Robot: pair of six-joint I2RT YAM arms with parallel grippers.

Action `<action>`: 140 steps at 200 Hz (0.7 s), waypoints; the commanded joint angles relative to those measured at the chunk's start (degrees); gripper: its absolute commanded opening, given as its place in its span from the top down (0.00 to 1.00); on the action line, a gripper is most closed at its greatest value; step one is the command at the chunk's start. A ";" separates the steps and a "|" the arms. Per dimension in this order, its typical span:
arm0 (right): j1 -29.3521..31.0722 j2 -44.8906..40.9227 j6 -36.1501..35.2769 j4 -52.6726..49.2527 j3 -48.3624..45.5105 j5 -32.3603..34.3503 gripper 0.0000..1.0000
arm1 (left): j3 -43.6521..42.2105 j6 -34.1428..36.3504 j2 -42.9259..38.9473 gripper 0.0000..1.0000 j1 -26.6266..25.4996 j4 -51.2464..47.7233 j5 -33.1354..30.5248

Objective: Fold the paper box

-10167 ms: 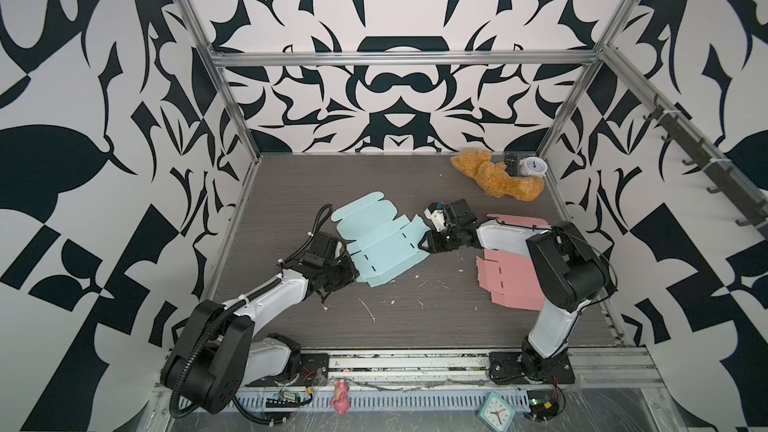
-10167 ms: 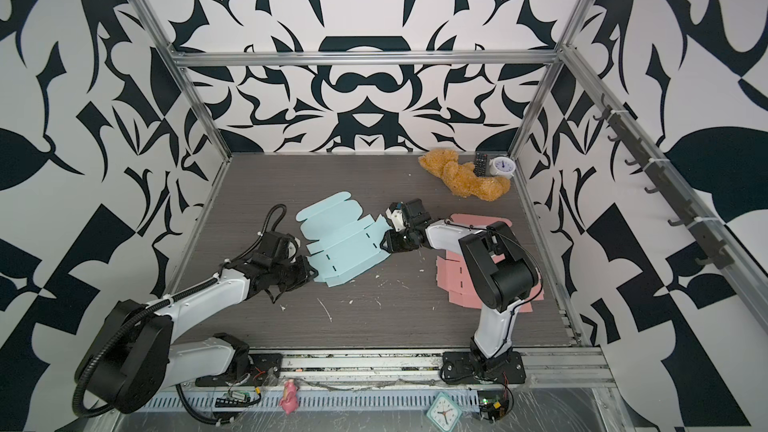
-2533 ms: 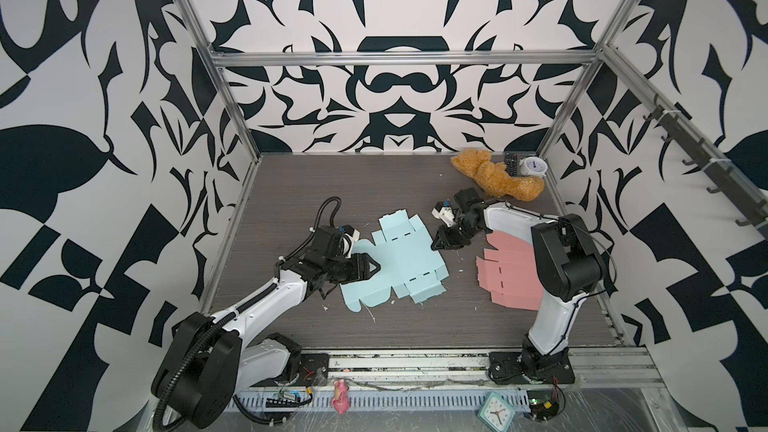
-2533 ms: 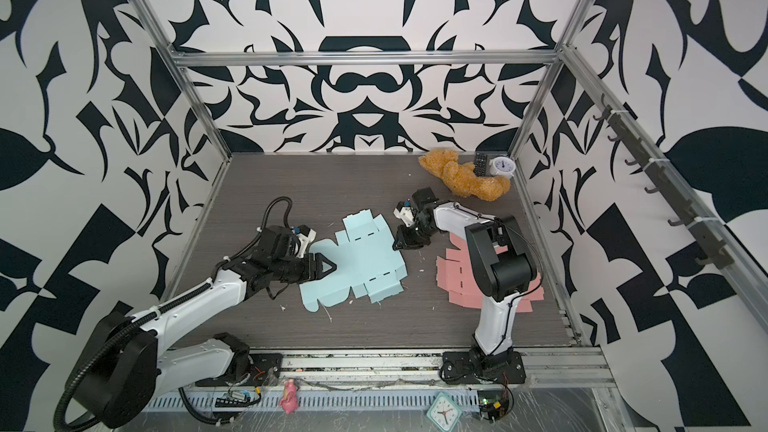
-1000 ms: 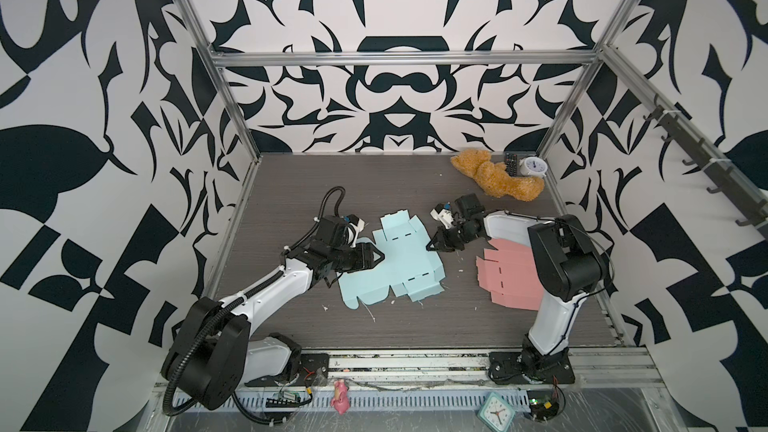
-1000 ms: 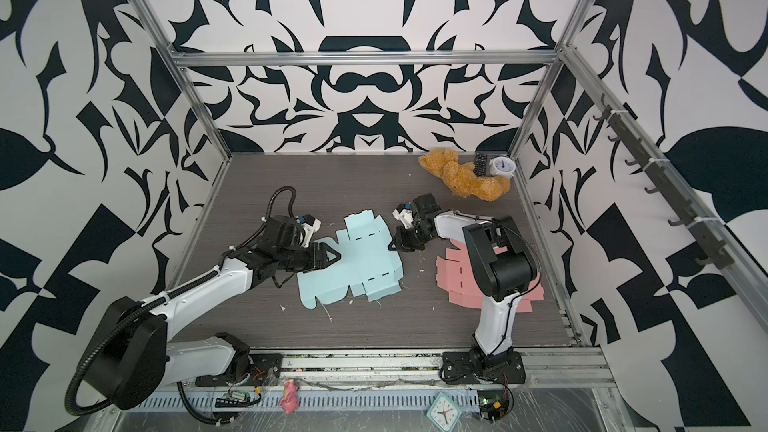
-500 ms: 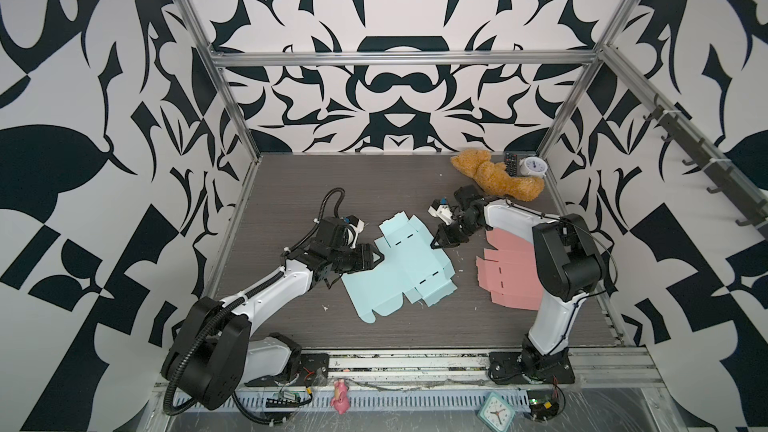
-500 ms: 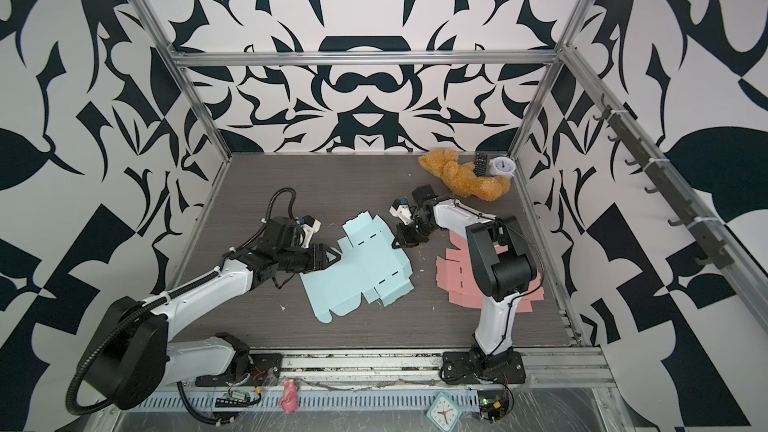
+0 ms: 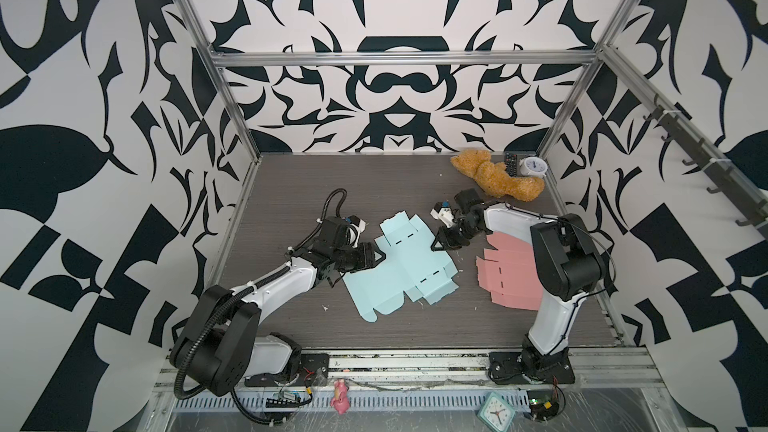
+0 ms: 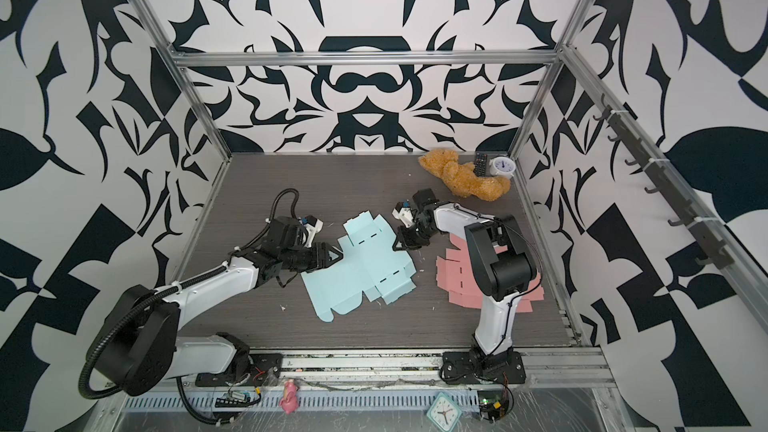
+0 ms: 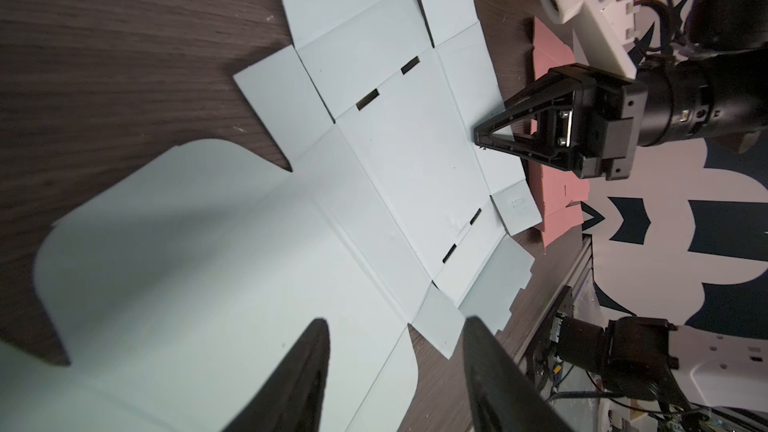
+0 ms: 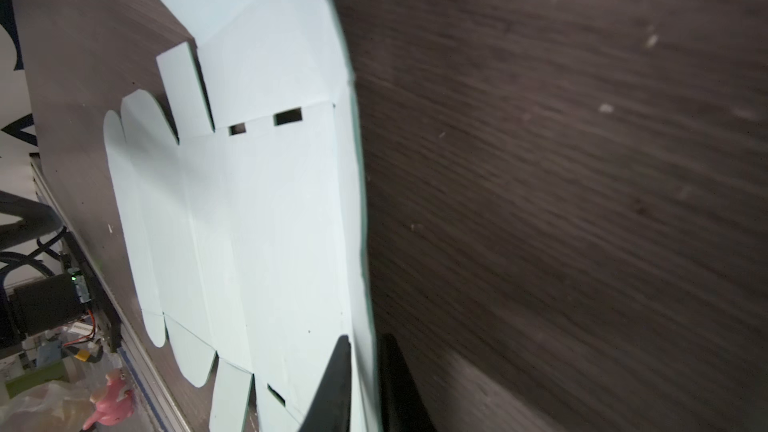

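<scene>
The paper box (image 9: 399,268) is a pale blue die-cut sheet lying open and flat near the middle of the table (image 9: 291,184), a little toward the front edge. Its scored panels, rounded flaps and four small slots all face up. Judging by this, the folding has barely begun: no wall stands, no tab sits in a slot, and every crease is yet to be bent. Nothing here works as a container yet, so the sheet encloses nothing and nothing rests on it. The right gripper (image 12: 363,351) is at the sheet's edge toward the table's far right. Its jaws are drawn almost together with that edge between them, which reads as a pinch on the paper. The left gripper (image 11: 395,334) is low at the sheet's opposite edge, over the large flap, with its jaws spread apart and nothing between them. Toward the table's right edge lies a pink blank (image 9: 507,280), also flat and unfolded, partly hidden by the right arm. A teddy bear (image 9: 494,178), a remote (image 9: 511,163) and an alarm clock (image 9: 532,167) are bunched in the far right corner, well apart from the work.
</scene>
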 commanded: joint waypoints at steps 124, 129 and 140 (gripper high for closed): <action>7.29 -8.48 -0.65 -2.18 -1.31 5.17 0.99 | 21.18 -1.37 24.94 0.94 0.68 7.07 2.60; 7.51 -8.69 -0.73 -2.18 -1.43 5.32 0.99 | 21.63 -1.50 25.69 0.95 0.68 7.29 2.60; 7.84 -9.00 -0.68 -2.19 -1.66 5.69 0.99 | 22.85 -1.32 27.14 0.96 0.70 7.42 2.27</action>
